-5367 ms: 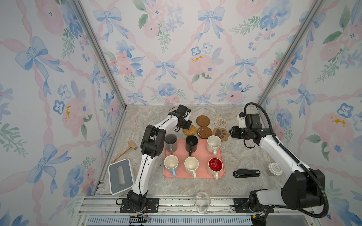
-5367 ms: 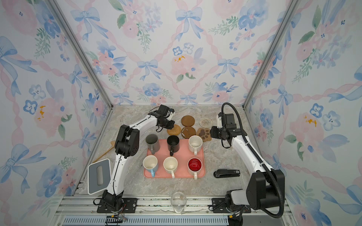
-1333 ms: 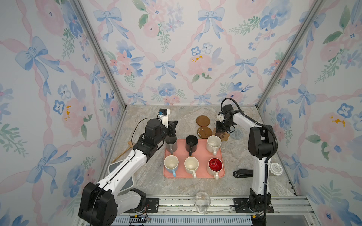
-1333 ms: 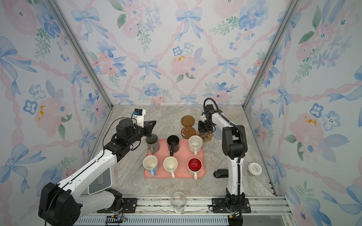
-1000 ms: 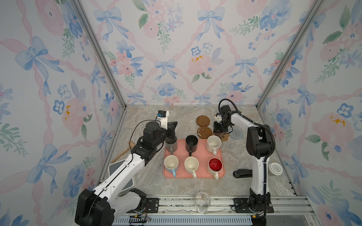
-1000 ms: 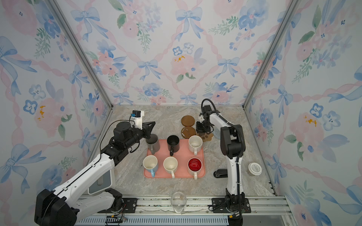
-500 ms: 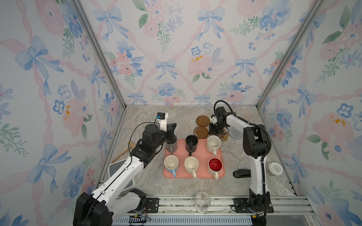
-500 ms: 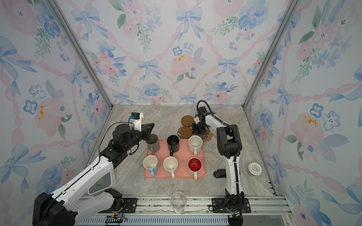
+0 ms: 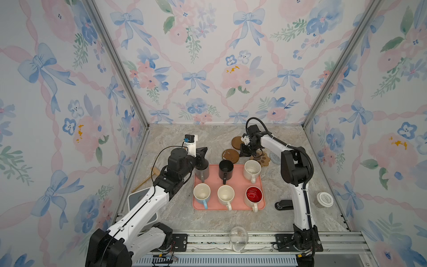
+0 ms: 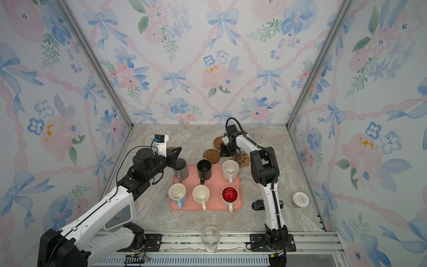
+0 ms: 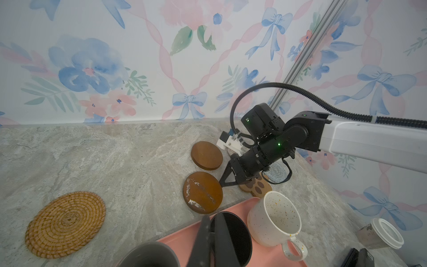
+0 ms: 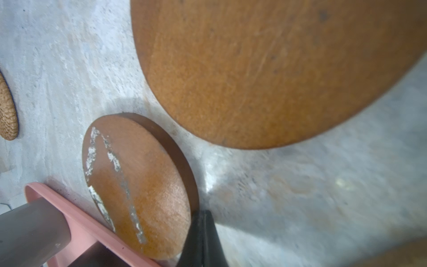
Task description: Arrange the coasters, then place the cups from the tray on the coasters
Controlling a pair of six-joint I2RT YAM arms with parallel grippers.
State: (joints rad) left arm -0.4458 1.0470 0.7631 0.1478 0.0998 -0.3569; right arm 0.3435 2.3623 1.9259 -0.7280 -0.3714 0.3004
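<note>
A marble-patterned tabletop [image 9: 208, 222] walled in by floral paper fills both top views, with two white-and-black arms reaching in from the near rail. At its centre lies the salmon-pink tray [image 9: 239, 181], and all six mugs stand upright on it in two rows. The far row holds the grey mug [image 9: 203, 171], the black mug [image 9: 226, 170] and the speckled cream mug [image 9: 251, 168]. The near row holds the pale blue mug [image 9: 201, 194], the plain cream mug [image 9: 225, 195] and the red-lined white mug [image 9: 253, 196].

The coasters lie on the tabletop beyond the tray's far edge. The tan rattan round [image 11: 65, 224] sits well apart to the left. The plain brown round [image 9: 238, 142] lies farthest back. The scratched brown round [image 9: 230, 156] lies just beside the tray's far rim, behind the black mug. The paw-print coaster [image 9: 263, 159] sits just behind the speckled cream mug, and the grey-blue woven round [image 9: 275, 158] is beside it, partly under the right arm.

The left gripper [image 9: 203, 153] hangs over the far row by the grey mug, fingers pressed together and empty. It touches no mug. The right gripper [image 9: 242, 154] is low over the tabletop, fingers together, its tip against the rim of the scratched brown round.
</note>
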